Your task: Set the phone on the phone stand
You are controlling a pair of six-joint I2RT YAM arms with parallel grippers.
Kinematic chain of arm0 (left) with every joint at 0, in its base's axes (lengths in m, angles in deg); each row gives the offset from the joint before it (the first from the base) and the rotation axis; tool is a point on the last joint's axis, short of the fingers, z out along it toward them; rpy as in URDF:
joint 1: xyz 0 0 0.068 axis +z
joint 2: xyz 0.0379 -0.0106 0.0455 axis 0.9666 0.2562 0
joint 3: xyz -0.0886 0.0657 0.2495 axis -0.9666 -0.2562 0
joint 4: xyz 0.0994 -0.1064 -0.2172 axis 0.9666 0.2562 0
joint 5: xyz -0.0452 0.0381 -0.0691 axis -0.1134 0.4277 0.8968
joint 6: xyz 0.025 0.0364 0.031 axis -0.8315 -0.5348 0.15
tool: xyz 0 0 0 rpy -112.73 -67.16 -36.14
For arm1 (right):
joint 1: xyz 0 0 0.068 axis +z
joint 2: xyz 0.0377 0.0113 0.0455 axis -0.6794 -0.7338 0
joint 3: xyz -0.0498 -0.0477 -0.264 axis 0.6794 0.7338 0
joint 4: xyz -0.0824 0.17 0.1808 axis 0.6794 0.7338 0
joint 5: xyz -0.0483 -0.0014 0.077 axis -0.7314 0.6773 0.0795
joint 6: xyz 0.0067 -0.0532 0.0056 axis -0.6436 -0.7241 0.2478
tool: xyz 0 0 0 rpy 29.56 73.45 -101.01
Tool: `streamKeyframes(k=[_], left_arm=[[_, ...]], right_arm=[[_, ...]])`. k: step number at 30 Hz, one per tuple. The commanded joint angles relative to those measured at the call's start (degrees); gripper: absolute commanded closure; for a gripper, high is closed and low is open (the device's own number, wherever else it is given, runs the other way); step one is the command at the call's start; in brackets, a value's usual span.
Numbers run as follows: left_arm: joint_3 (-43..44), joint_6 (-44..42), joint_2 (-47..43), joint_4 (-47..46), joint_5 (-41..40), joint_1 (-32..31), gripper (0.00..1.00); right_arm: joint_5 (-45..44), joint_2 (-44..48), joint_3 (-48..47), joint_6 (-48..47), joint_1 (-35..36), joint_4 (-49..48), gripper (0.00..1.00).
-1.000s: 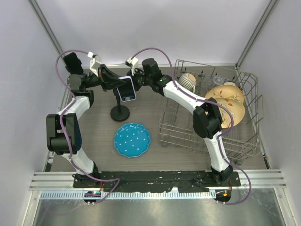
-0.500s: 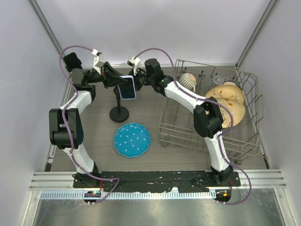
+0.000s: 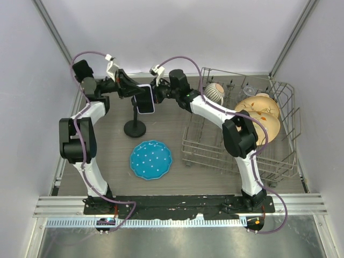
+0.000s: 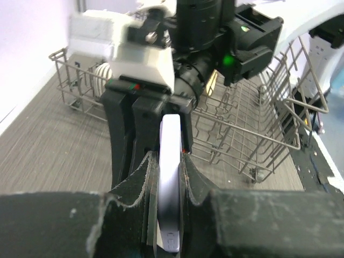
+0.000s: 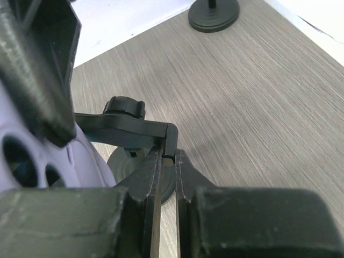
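Note:
The lavender phone (image 3: pixel 145 102) hangs upright above the table, screen toward the front, held between my two arms. My left gripper (image 3: pixel 134 92) comes from the left and is shut on the phone's thin edge (image 4: pixel 171 161), which runs between its fingers (image 4: pixel 167 158). The black phone stand (image 3: pixel 135 128) stands just below, with its round base on the table and its post rising behind the phone. My right gripper (image 3: pixel 156 95) comes from the right and is shut (image 5: pixel 167 153) on the end lip of the stand's black bracket (image 5: pixel 129 128). The phone's back (image 5: pixel 32 161) shows beside the bracket.
A wire dish rack (image 3: pixel 242 145) fills the right side, holding tan plates (image 3: pixel 260 115) and a cup (image 3: pixel 215 92). A blue dotted plate (image 3: pixel 151 159) lies in front of the stand. Another round black foot with a post (image 5: pixel 213 12) shows far off in the right wrist view.
Both grippers and the phone have shifted slightly. The left arm's elbow has swung inward and back. Both grips have stayed as they were.

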Motion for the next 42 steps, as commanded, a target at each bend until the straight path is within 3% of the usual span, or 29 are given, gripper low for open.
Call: streamKeyframes(k=[1, 4, 5, 6, 8, 12, 13, 14, 16, 17, 18, 20, 22, 24, 27, 36, 38, 39, 42], left_arm=[[-9.09, -8.22, -8.00, -9.25, -11.60, 4.65, 1.00], [-14.13, -40.65, -19.94, 29.47, -23.44, 5.01, 1.00], [-13.08, -62.78, -22.09, 57.55, -28.44, 3.79, 1.00], [-11.33, -64.91, -22.98, 63.75, -36.15, 1.95, 1.00], [-13.76, -60.82, -25.09, 61.96, -40.51, 2.37, 1.00], [-19.74, -67.54, -31.50, 62.39, -61.66, -3.49, 1.00], [-20.71, -68.09, -32.30, 62.31, -71.81, -4.74, 1.00], [-23.33, -68.10, -33.52, 61.18, -75.91, -5.71, 1.00], [-26.94, -66.26, -34.15, 53.41, -89.14, -8.87, 1.00], [-29.92, -66.17, -34.06, 51.26, -91.92, -11.40, 1.00], [-30.56, -67.47, -33.54, 49.93, -95.34, -13.26, 1.00], [-31.17, -71.25, -30.83, 48.35, -111.05, -19.65, 1.00], [-33.19, -74.58, -29.23, 40.92, -121.60, -22.14, 1.00], [-35.31, -73.55, -28.88, 38.85, -119.65, -22.68, 1.00], [-33.29, -69.69, -27.82, 42.78, -117.54, -22.42, 1.00], [-33.46, -66.34, -27.20, 43.77, -112.26, -21.98, 1.00], [-35.30, -66.34, -28.26, 43.07, -106.58, -20.23, 1.00], [-35.92, -67.47, -28.70, 43.85, -99.06, -19.44, 1.00], [-34.70, -68.19, -29.14, 48.40, -93.20, -16.54, 1.00]], right_arm=[[-16.36, 6.75, 9.39, 7.00, 1.76, -12.09, 0.99], [-23.69, 7.90, 13.01, 9.90, 2.99, -18.51, 0.99], [-25.10, 8.42, 13.55, 10.25, 4.04, -20.09, 0.99], [-26.51, 8.77, 14.08, 10.60, 4.49, -20.80, 0.99], [-30.62, 9.48, 15.13, 10.17, 6.50, -21.60, 0.99], [-41.71, 11.23, 16.80, 8.50, 9.14, -21.95, 0.99], [-43.12, 11.76, 18.46, 8.67, 9.32, -22.65, 0.99], [-44.27, 12.46, 19.17, 9.54, 9.67, -24.05, 0.99], [-47.00, 13.96, 21.71, 10.43, 10.55, -26.16, 0.99], [-47.87, 14.31, 22.34, 11.56, 10.90, -27.83, 0.99], [-50.49, 14.75, 23.13, 11.49, 12.39, -28.36, 0.99], [-53.93, 15.37, 23.83, 8.96, 14.41, -30.29, 0.99], [-58.94, 16.07, 23.66, 6.31, 17.66, -31.26, 0.99], [-63.15, 16.51, 22.70, 2.79, 19.77, -30.92, 0.99], [-65.28, 17.56, 23.65, 0.51, 22.68, -31.70, 0.99], [-67.39, 17.57, 24.89, -0.64, 26.90, -35.58, 0.99], [-67.39, 17.74, 24.98, -2.31, 27.16, -36.11, 0.99], [-67.13, 17.92, 24.46, -2.57, 27.17, -35.50, 0.99], [-65.55, 19.67, 27.17, -4.07, 26.99, -38.39, 0.99]])
